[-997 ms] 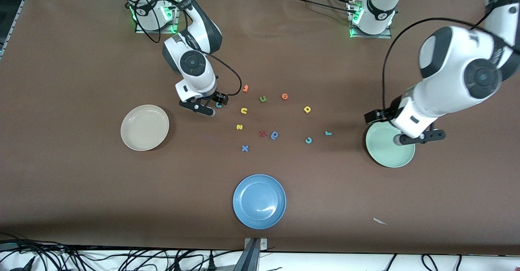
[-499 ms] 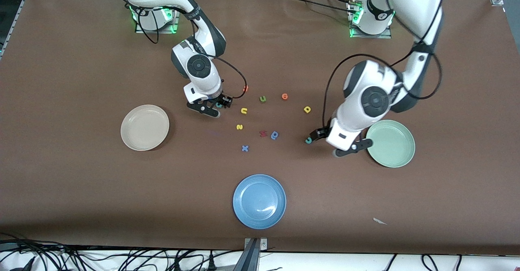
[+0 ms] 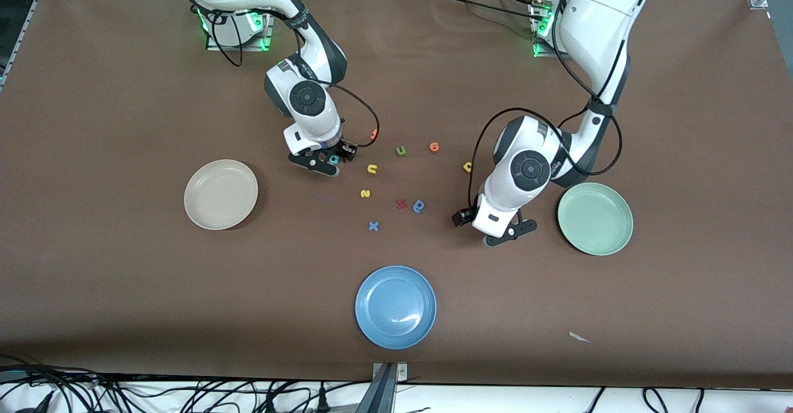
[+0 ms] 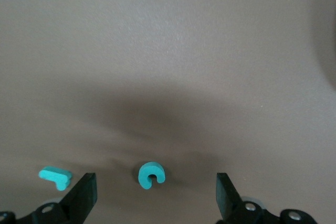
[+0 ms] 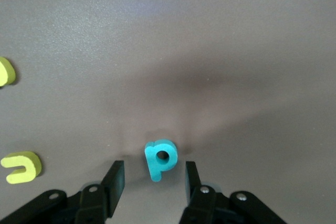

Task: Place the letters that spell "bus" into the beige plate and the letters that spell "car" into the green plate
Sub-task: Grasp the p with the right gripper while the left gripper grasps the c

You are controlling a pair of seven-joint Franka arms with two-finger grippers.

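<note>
The beige plate (image 3: 220,194) sits bare on the table (image 3: 111,103) toward the right arm's end. Next to it, toward the middle, the right gripper (image 5: 154,174) is down at the table. Its fingers (image 5: 116,179) are drawn narrow on either side of the teal b (image 5: 160,157), with a thin gap on each side; the letter lies flat.

Scattered mid-table are the yellow u (image 3: 372,168), another yellow letter (image 3: 365,194) nearer the camera, a green u (image 3: 401,150), a blue x (image 3: 373,226) and a blue rounded letter (image 3: 419,205). The blue plate (image 3: 395,306) lies nearest the camera.

The yellow a (image 3: 468,166) peeks out beside the left arm. The left gripper (image 4: 156,184) is low over the table between the scattered letters and the green plate (image 3: 595,218). Its fingers (image 4: 84,195) are spread wide with the teal c (image 4: 151,173) between them, untouched. The teal r (image 4: 55,176) lies just outside one finger. The green plate holds nothing.
</note>
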